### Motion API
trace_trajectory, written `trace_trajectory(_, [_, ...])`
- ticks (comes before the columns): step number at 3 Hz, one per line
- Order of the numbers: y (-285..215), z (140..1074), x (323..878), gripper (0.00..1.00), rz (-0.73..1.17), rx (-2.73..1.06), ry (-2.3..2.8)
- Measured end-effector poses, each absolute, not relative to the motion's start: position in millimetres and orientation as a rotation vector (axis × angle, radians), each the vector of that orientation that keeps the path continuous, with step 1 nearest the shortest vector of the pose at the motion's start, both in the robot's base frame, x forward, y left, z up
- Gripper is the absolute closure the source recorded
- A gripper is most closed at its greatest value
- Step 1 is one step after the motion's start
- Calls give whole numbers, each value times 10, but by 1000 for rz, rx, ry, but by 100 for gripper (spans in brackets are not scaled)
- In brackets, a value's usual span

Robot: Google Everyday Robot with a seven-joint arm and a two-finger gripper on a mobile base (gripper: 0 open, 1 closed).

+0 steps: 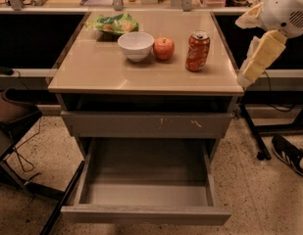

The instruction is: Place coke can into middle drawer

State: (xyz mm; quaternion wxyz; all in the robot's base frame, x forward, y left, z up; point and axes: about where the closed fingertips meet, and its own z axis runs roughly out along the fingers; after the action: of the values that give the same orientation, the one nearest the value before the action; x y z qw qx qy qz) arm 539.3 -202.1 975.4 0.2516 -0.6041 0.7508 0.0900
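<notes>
The coke can (pixel 197 51), orange-red with a silver top, stands upright on the right part of the tan cabinet top (pixel 92 67). The middle drawer (pixel 146 215) is pulled out wide open below, and its smooth grey inside holds nothing. My gripper (pixel 254 62), pale yellow under the white arm (pixel 288 6), hangs in the air off the cabinet's right edge. It is to the right of the can and not touching it.
A red apple (pixel 164 48) and a white bowl (pixel 136 45) sit left of the can, with a green bag (pixel 112 23) behind them. A grey drawer front with white scuffs (pixel 146 124) is above the open drawer. A chair (pixel 9 116) is at left, and a stand leg and shoe (pixel 288 153) at right.
</notes>
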Motion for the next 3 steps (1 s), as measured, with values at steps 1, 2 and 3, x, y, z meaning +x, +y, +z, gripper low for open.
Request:
trace_trajectory(1, [-2015, 9657, 5957, 0, 423, -1503, 1989])
trace_trajectory(2, [-2081, 9776, 6416, 0, 503, -1343, 1901])
trace_trajectory(3, [-2082, 9995, 6489, 0, 478, -1332, 1846])
